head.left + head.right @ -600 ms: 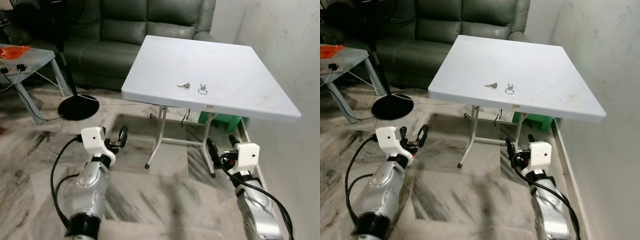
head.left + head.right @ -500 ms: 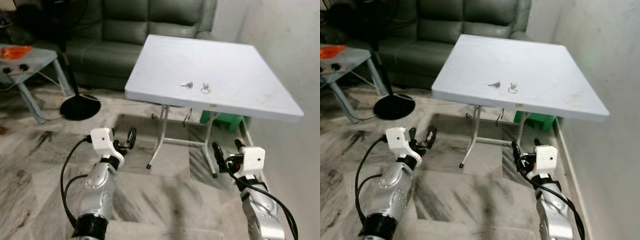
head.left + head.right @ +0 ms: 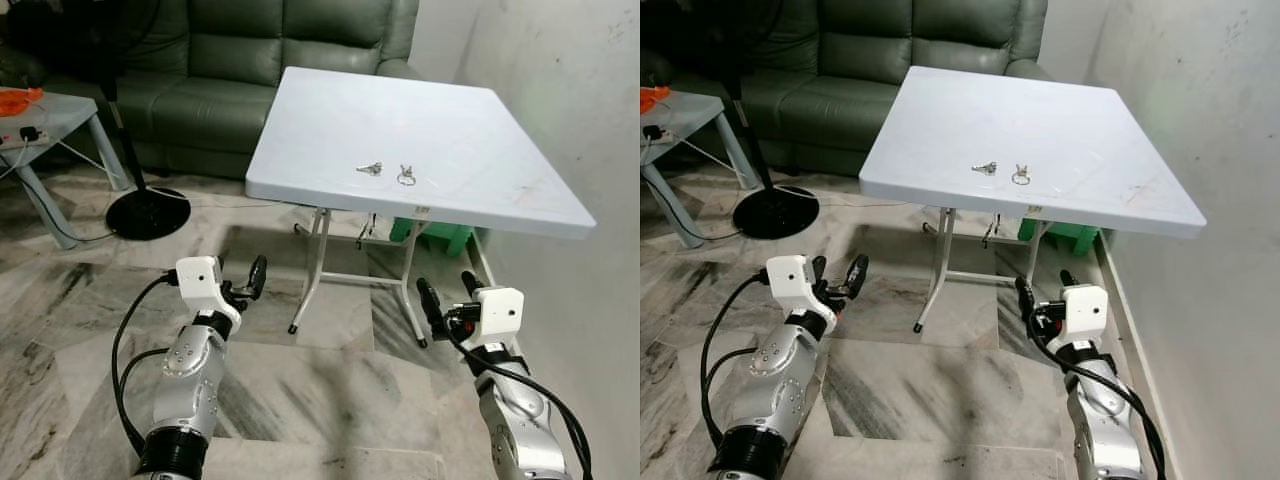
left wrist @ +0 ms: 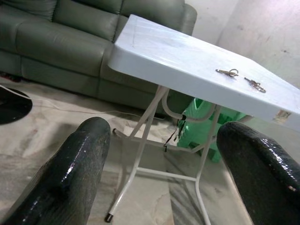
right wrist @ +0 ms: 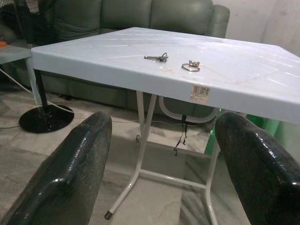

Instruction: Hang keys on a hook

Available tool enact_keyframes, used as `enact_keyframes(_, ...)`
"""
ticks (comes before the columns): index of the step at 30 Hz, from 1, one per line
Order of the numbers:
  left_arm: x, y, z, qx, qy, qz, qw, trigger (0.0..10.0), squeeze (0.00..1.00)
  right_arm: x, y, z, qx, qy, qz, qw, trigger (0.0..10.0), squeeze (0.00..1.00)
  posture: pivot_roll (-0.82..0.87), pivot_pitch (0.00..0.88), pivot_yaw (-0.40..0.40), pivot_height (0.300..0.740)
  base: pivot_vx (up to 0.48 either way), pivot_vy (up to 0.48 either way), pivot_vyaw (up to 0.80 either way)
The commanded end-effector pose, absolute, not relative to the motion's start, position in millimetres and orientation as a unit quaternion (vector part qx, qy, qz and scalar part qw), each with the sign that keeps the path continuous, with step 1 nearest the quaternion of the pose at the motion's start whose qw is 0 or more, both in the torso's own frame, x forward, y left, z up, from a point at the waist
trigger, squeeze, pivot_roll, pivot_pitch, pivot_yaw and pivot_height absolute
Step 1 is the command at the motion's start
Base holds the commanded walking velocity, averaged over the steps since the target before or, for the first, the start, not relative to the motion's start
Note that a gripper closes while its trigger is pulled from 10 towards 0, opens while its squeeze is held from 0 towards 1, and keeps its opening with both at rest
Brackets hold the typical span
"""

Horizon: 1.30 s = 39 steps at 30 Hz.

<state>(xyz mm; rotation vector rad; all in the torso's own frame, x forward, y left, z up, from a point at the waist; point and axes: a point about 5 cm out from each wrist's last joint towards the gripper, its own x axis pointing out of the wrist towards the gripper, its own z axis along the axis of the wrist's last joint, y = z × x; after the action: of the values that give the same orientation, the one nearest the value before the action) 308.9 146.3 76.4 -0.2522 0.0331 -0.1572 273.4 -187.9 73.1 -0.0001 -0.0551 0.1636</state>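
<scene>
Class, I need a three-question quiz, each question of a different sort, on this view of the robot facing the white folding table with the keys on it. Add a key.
1. True or false: the left end effector holds a key.
2. Multiple choice: the key and the key ring lie on the
A) sofa
B) white table
C) floor
3. Fill in: under the table's far side stands a ____ plastic stool.

Key:
1. False. Both it and the right end effector are open, empty and in front of the table.
2. B
3. green
</scene>
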Motion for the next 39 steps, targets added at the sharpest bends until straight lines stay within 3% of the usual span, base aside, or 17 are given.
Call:
enact_keyframes(1, 309.9, 144.9, 81.1, -0.123, 0.005, -0.085, 0.989, 10.0, 0.0, 274.6, -192.2, 75.3, -0.001, -0.03, 0.076, 0.997, 10.0, 0.0, 0.0, 0.0, -0.085, 0.74, 0.289, 0.0, 0.0)
enact_keyframes(39, 312.5, 142.7, 82.6, -0.122, 0.005, -0.091, 0.988, 10.0, 0.0, 274.7, -191.4, 76.1, 0.004, -0.033, 0.074, 0.997, 10.0, 0.0, 0.0, 0.0, -0.079, 0.74, 0.364, 0.0, 0.0)
